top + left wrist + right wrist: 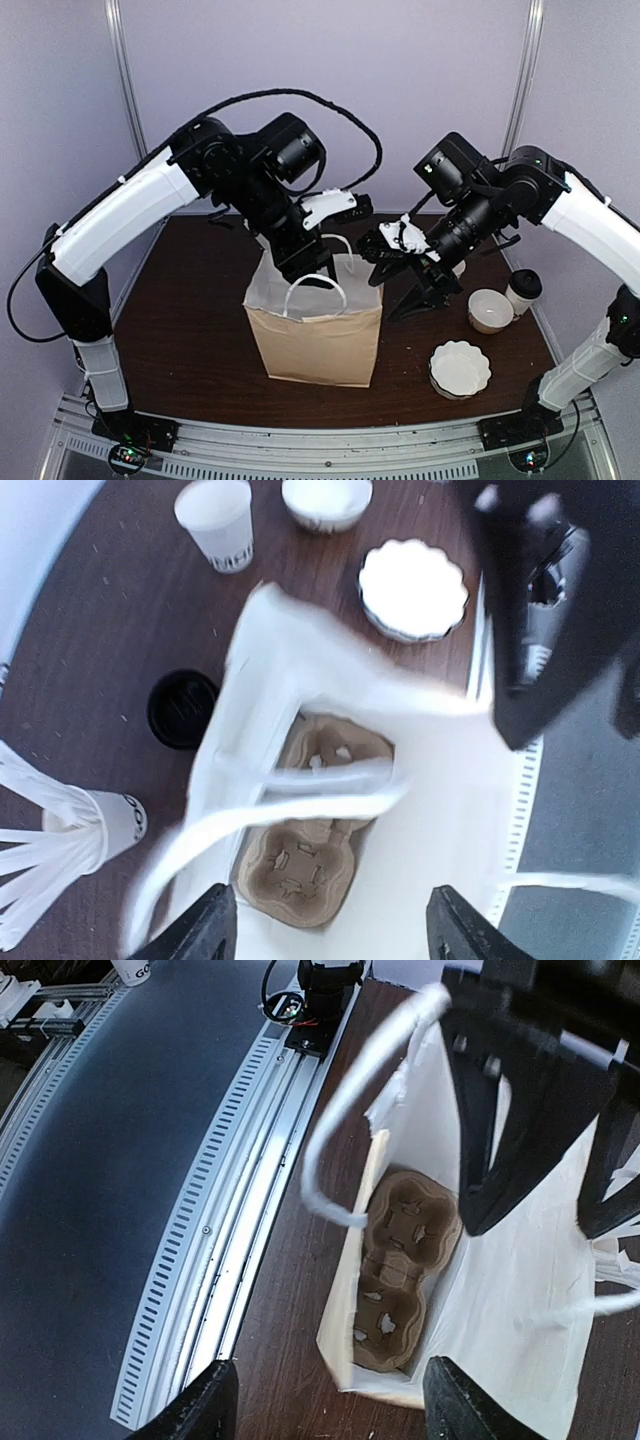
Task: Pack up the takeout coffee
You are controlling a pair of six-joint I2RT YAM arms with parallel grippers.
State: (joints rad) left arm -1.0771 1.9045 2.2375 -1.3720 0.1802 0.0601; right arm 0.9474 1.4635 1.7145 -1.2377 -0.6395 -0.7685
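Takeout coffee (182, 708): it stands on the desk (190, 330), just beside the paper bag (315, 350), on the bag's side toward the far edge. It is not packed yet.
Left fingers (205, 935): released, spread wide above the bag mouth, grasping nothing.
Right fingers (205, 1410): released too and empty, also above the bag.
Bag inside: a brown cup carrier (400, 1260) lies on the bottom, and its wells are empty.
Step in hand: I think it is to fetch the coffee. It is good to rise clear of the white handles (300, 785), take the cup by its wall under the lid, press gently, keep it upright, and lower it straight into one well.
Hard to see: only the black lid shows, from above, and the cup wall is hidden. In the top view the left arm (130, 210) covers this place. The lidded cup (218, 525) near the right edge looks dark on top there, so the two are easy to confuse.
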